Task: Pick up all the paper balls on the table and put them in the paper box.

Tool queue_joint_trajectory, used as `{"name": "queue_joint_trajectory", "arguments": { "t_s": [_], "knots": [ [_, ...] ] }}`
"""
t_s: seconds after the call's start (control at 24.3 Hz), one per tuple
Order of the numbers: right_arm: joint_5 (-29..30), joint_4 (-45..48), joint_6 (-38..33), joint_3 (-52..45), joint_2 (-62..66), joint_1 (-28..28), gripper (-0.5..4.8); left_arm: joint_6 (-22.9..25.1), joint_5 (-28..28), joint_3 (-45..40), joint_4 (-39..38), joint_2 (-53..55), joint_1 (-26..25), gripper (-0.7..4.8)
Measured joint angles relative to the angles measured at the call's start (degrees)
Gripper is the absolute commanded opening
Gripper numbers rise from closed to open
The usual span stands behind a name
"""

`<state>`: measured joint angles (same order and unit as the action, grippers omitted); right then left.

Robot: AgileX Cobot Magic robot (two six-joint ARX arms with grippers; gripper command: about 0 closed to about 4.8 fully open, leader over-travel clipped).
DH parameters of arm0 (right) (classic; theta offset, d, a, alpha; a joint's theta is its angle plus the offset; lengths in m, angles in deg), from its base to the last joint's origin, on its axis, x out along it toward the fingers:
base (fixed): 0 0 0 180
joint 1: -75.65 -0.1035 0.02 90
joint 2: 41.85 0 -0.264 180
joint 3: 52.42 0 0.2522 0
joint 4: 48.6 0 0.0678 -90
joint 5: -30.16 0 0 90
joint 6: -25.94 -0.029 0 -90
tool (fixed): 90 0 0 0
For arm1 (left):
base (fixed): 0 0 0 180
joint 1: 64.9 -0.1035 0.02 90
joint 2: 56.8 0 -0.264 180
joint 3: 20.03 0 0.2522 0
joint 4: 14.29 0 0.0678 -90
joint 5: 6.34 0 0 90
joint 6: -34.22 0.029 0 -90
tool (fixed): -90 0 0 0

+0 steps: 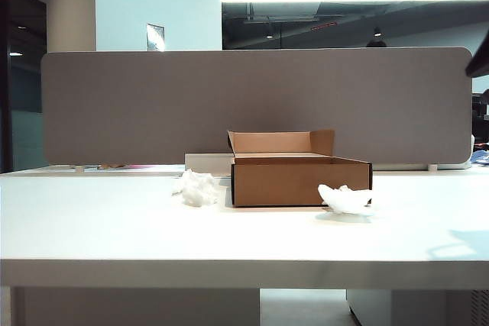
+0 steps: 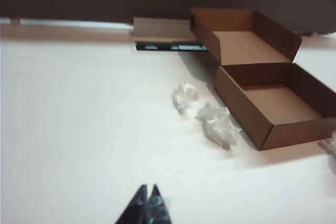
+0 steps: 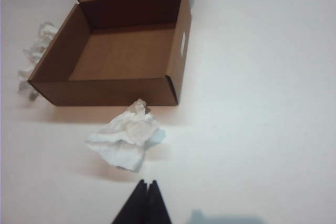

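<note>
White worktop [image 1: 114,234], wide, thick front edge; grey divider panel [image 1: 252,104] stands along its rear edge.

Paper box [image 1: 299,179]: brown cardboard, shallow, open, interior bare. Sits near the middle of the worktop, toward the rear edge, flaps upright at its back. A flat white block [image 1: 208,163] lies just behind it against the divider.

Paper balls, exterior view: one [image 1: 197,188] just beside the box's left wall, one [image 1: 345,199] at the box's front right corner, close to or touching the cardboard. All lie on the worktop, none in the box.

Left wrist view shows two separate wads beside the box's left wall: a smaller one [image 2: 184,97] farther back, a larger one [image 2: 218,125] nearer the front corner. From the exterior they probably merge into one lump; cannot confirm. A further wad is cut off at that picture's margin [image 2: 329,149].

Right wrist view: the front-corner ball [image 3: 126,137] lies just off the box's front wall [image 3: 110,92].

Left pincer [image 2: 146,206]: dark fingertips pressed together, holding nothing, over bare worktop toward the front edge, well apart from the wads.

Right pincer [image 3: 145,203]: tips together, nothing held, near the front-corner ball, not touching it.

Only the right pincer shows in the exterior view, at its right edge.
</note>
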<state>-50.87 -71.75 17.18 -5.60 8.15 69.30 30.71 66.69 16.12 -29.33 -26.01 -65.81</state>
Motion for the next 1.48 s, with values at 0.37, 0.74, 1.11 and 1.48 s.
{"name": "queue_joint_trajectory", "arguments": {
  "t_s": [0.37,0.74,1.11,1.48],
  "knots": [
    [3.04,0.28,-0.02,6.27,12.61,-0.02,-0.05,0.04,-3.23,7.34,0.37,15.87,0.02,-0.05],
    [6.43,2.91,0.20,6.40,20.68,-0.02,-0.05,0.04,-9.18,14.16,1.95,34.10,1.70,-0.05],
    [7.74,1.22,0.20,13.46,33.20,-0.09,0.00,0.00,-9.46,29.68,0.09,55.60,9.29,-0.04],
    [10.40,-0.57,0.17,19.96,41.00,-0.63,1.41,-0.02,-6.71,42.36,-4.96,66.49,12.59,-0.03]
  ]
}}
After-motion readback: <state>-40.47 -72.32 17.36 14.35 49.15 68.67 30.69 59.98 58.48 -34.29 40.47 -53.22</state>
